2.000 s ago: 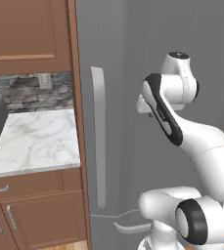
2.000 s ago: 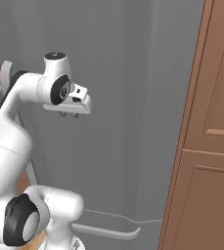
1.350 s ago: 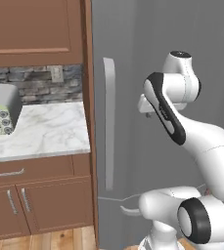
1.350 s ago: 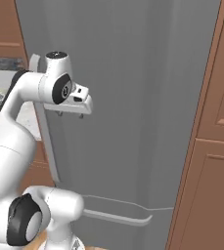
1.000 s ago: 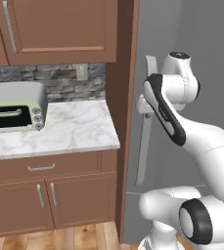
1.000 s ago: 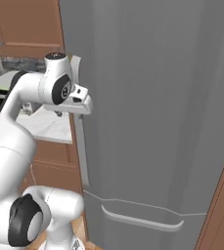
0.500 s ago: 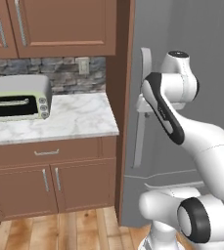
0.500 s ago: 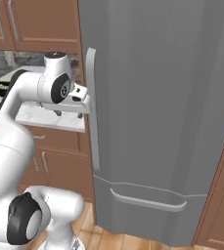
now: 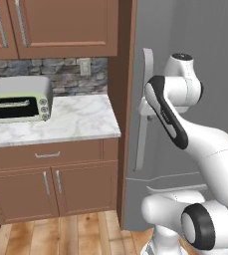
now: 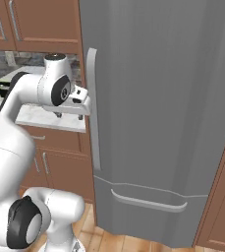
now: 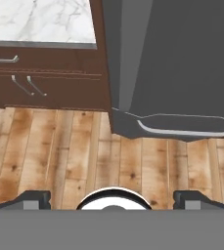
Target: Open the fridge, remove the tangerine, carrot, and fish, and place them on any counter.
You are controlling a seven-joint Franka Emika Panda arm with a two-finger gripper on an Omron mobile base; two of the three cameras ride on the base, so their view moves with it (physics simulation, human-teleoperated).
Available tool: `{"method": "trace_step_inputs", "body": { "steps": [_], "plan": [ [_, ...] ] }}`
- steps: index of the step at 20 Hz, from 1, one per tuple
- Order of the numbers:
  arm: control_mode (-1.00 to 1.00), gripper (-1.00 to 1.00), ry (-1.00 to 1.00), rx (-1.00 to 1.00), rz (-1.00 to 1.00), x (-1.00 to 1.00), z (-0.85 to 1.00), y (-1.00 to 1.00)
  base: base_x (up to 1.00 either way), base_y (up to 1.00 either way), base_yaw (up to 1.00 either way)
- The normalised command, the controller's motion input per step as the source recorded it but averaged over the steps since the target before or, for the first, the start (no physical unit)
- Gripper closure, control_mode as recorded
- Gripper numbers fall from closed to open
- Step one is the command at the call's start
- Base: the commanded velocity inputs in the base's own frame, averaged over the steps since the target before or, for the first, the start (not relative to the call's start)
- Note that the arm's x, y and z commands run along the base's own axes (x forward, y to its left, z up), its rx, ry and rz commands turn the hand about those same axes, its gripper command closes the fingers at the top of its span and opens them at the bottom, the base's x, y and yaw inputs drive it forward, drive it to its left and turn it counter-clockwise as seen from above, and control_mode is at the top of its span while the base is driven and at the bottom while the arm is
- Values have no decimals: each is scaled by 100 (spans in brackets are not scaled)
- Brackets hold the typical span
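The fridge [image 9: 165, 35] [image 10: 158, 93] [image 11: 182, 58] is a tall grey block with its door shut. Its long pale handle [image 9: 145, 124] [image 10: 93, 118] runs down the door's left edge. My gripper [image 10: 70, 114] [image 11: 112, 197] hangs just left of that handle at counter height, pointing down at the floor. It is open and holds nothing. The white marble counter [image 9: 65, 122] [image 10: 33, 114] [image 11: 40, 22] lies left of the fridge. The tangerine, the carrot and the fish are hidden.
A pale green toaster oven [image 9: 18, 102] stands on the counter's left part. Brown wall cabinets [image 9: 60, 25] hang above it, and drawers and doors [image 9: 51, 182] sit below. The fridge's lower drawer has a curved handle [image 10: 148, 202] [image 11: 182, 131]. Wooden floor [image 11: 59, 151] lies below.
Both base views have shifted: the camera has moved, so the fridge now lies further right and the counter with the toaster oven shows in full. The arm's pose and the open gripper are unchanged.
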Motion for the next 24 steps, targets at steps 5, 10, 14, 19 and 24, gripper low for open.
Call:
{"method": "trace_step_inputs", "body": {
  "steps": [5, 10, 14, 19, 24],
  "plan": [
    [-100, -100, -30, 0, 0, 2, -2, 0, 0, 0, 0],
    [-100, -100, -54, 0, -4, 5, 0, -10, 0, 0, 0],
    [-100, -100, -5, 9, -8, 10, 18, -50, 0, 0, 0],
    [-100, -100, 0, 5, -5, 17, 26, -21, 0, 0, 0],
    [-100, -100, 0, 0, 0, 28, 18, 7, 0, 0, 0]
  ]
}}
